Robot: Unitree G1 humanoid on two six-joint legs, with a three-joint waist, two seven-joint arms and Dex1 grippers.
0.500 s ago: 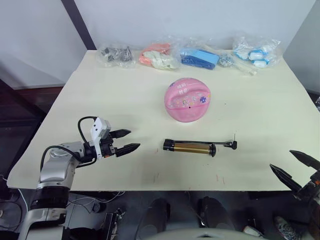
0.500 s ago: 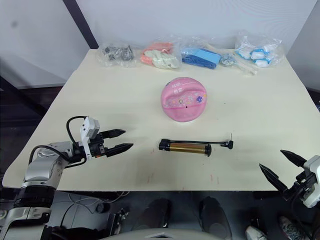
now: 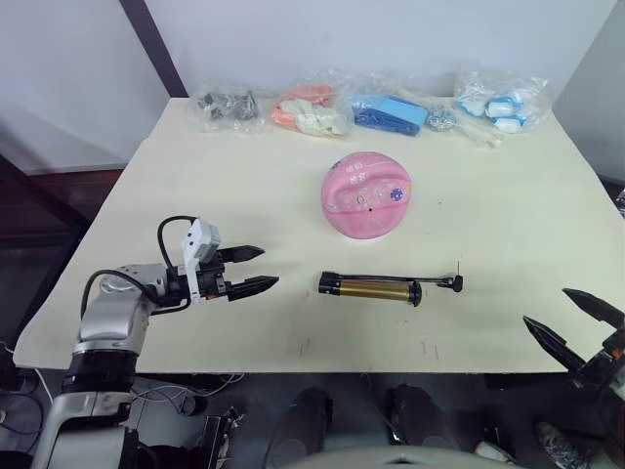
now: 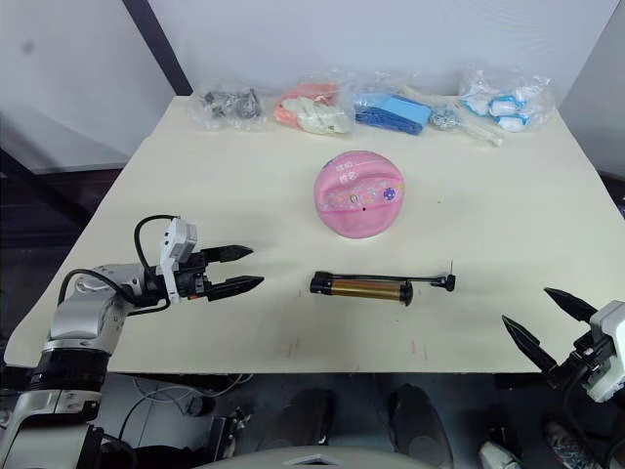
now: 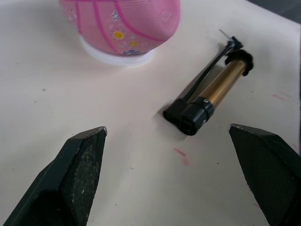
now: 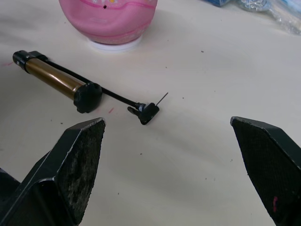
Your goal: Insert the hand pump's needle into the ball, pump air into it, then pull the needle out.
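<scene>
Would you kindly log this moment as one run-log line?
stage: pre-grasp | left pincer: open, empty | right pincer: open, empty | gold-brass hand pump: lying on table, untouched | pink rubber ball: beyond pump, no needle inserted

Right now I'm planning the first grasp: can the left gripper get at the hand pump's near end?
Probably yes. The left gripper is open, pointing at the hand pump, with bare table between them. The ball sits farther back.

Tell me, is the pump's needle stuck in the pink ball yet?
Not yet. The needle lies on the table, apart from the ball, at the end of the hand pump.
</scene>
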